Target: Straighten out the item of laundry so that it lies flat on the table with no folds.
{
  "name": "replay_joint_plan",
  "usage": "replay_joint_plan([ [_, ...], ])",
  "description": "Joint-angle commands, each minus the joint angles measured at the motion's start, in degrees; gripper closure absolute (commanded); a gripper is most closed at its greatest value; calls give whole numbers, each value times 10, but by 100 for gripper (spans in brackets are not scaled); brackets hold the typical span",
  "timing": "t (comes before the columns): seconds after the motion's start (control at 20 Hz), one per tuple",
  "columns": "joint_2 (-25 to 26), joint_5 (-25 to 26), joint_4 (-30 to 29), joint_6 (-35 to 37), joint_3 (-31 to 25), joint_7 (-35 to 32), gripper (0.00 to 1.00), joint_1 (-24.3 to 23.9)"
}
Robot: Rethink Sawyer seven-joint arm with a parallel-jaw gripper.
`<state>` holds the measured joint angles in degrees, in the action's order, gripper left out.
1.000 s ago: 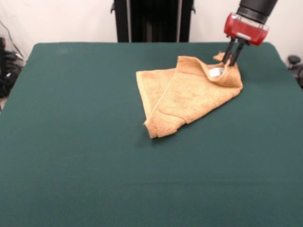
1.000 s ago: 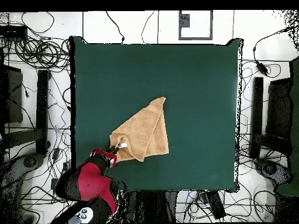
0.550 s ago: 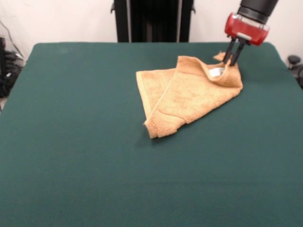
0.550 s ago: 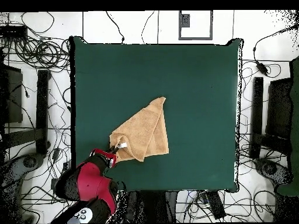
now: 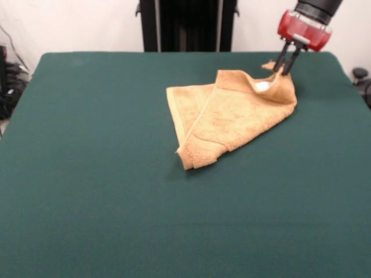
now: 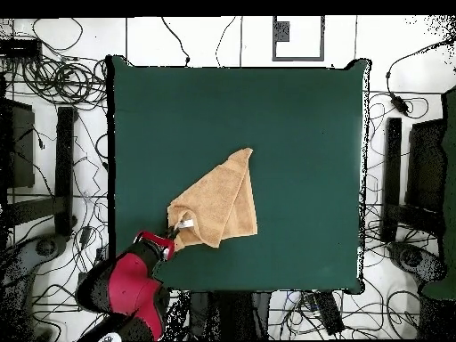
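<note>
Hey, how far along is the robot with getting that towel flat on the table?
Early on. Nothing looks finished: the towel lies folded over itself on the table, with layers overlapping. In hand: the hand has closed on the towel's far corner near the white tag, and that corner looks raised. Left: open out the fold and lay the towel flat.

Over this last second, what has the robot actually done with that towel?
The gripper has risen a little and drawn back toward the table's edge, lifting the towel corner it pinches, the one by the white tag. In the overhead view the red arm has pulled back too. The towel's other folds have stayed where they were on the green table.
</note>
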<state>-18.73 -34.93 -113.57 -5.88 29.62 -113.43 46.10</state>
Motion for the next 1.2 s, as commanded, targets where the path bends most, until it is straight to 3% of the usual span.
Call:
replay_joint_plan([
  [0.05, 45, -72, 38, 125, 28, -150, 100, 53],
  [0.35, 75, -92, 66, 181, 66, -171, 100, 88],
  [0.75, 146, -103, 132, 302, 143, -253, 100, 148],
  [1.2, 153, -76, 201, 371, 151, -287, 100, 130],
])
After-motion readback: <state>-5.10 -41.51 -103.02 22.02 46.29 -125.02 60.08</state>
